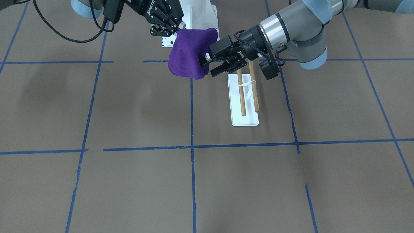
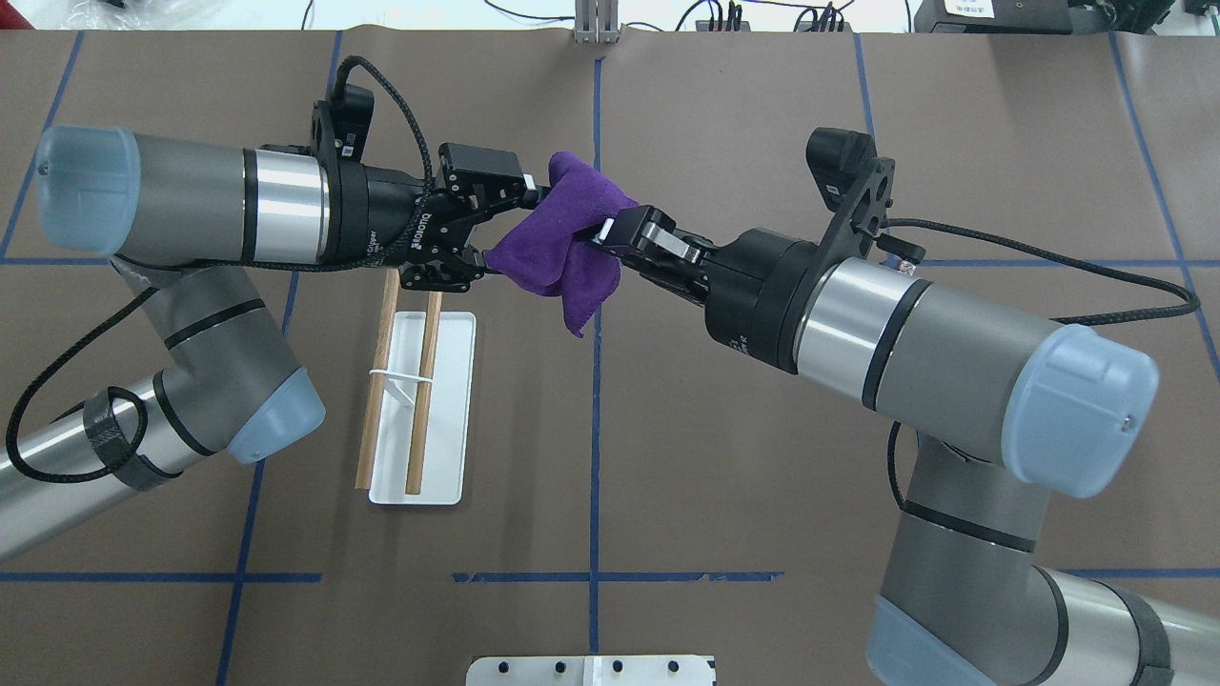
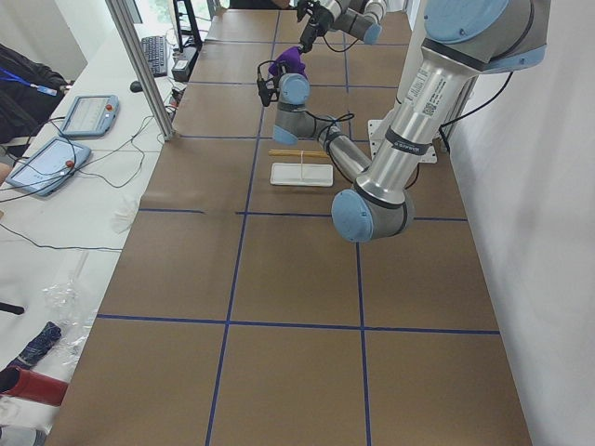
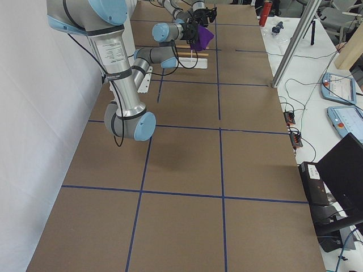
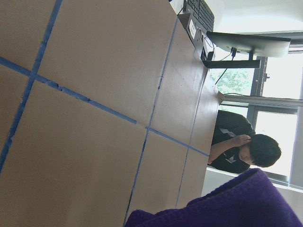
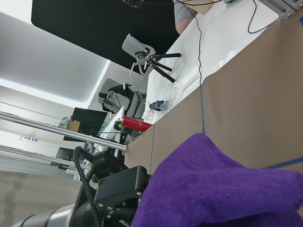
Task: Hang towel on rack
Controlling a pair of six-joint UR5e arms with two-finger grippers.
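Starting nearest the robot, the rack (image 2: 453, 400) stands on the brown desk (image 2: 762, 476) on the left arm's side. Its white base lies flat and its two wooden dowels (image 2: 418, 429) run away from the robot. Both are bare.

Past the rack's far end, and a little toward the middle of the desk, the left hand (image 2: 505, 233) hovers with its fingers spread wide apart. The towel's edge on that side lies in the gap between them, but I judge it is not pinched there. Facing it from the other side, the right hand (image 2: 606, 233) is buried tip-first in the cloth and looks clamped on the towel (image 2: 562, 248). The towel hangs bunched in the air between the two hands, clear of the desk and not over the rack (a loose corner dangles below).

So the pick-up and the lift are done; the hanging is not. What is left, as I read it, is this: the left hand closes on its edge and the cloth is spread between the hands. It is then carried sideways over a dowel, lowered until it drapes down both sides, and let go.
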